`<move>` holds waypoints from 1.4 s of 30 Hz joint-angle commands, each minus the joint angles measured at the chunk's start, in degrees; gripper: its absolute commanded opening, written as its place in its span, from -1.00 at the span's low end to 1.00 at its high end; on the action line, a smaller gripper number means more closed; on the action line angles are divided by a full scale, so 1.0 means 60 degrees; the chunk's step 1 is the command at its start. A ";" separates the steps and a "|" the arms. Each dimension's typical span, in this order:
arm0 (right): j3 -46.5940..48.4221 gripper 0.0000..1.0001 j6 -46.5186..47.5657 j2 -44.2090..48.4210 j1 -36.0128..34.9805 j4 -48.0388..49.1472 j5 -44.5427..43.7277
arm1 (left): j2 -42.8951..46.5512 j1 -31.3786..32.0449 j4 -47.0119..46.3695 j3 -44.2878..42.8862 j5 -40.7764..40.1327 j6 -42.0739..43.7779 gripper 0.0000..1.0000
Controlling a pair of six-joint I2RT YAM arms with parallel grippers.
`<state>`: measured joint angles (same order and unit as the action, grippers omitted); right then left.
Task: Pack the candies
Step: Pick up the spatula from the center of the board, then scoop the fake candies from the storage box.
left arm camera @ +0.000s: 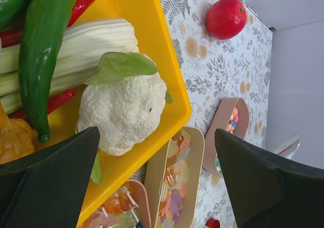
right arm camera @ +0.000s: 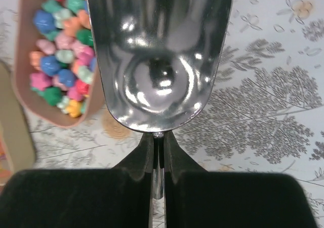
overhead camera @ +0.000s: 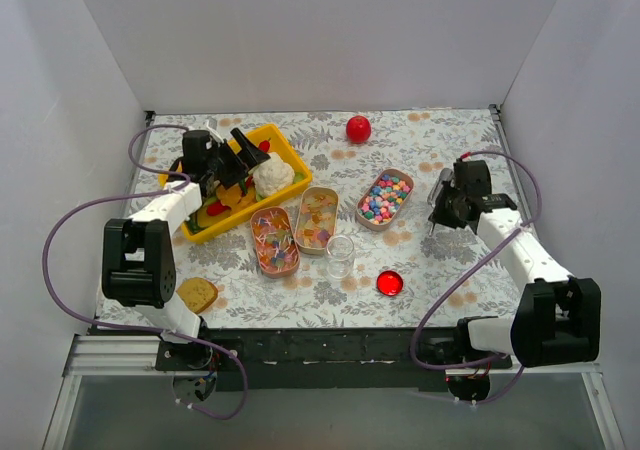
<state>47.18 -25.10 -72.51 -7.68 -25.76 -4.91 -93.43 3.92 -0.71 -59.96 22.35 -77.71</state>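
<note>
The candies lie in three oval tins: lollipop-like sweets in the left tin, yellow-orange gummy bits in the middle tin and pastel beads in the right tin. My right gripper is shut on the handle of an empty metal scoop, just right of the bead tin. My left gripper is open and empty above the yellow tray. In the left wrist view, the middle tin shows between its fingers.
A small clear glass jar stands in front of the tins, with a red lid to its right. A red ball lies at the back. The yellow tray holds toy vegetables, including a cauliflower. A brown biscuit-like piece lies front left.
</note>
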 commanded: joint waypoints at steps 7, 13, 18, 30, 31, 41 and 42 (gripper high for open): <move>0.2989 -0.97 -0.0825 -0.1815 -0.0038 -0.0892 0.3452 | -0.0322 0.0459 0.0338 -0.0918 0.0333 0.0472 0.96; 0.3591 -0.97 -0.1484 -0.2870 -0.0169 -0.0907 0.4698 | -0.0264 0.0591 0.0411 -0.0963 0.0245 0.0545 0.96; 0.4060 -0.97 -0.1821 -0.3674 -0.0652 -0.0907 0.5446 | -0.0059 0.0591 0.0484 -0.0758 0.0099 0.0574 0.96; 0.4251 -0.97 -0.3330 -0.4819 -0.1268 -0.0964 0.6838 | 0.0234 0.0606 0.0762 -0.0553 -0.0370 0.0808 0.96; 0.4179 -0.97 -0.3461 -0.4805 -0.1268 -0.0995 0.6896 | 0.0234 0.0591 0.0763 -0.0538 -0.0385 0.0809 0.96; 0.4206 -0.97 -0.5440 -0.4541 -0.1268 -0.1403 0.7029 | -0.0044 0.0606 0.1539 -0.0861 -0.0530 0.0926 0.96; 0.4251 -0.97 -0.5498 -0.4526 -0.1268 -0.1550 0.7014 | 0.0014 0.0606 0.1510 -0.0831 -0.0589 0.0911 0.96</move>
<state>70.39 -53.56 -101.97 -15.42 -31.75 35.38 -95.53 7.35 6.46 -63.46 20.32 -73.41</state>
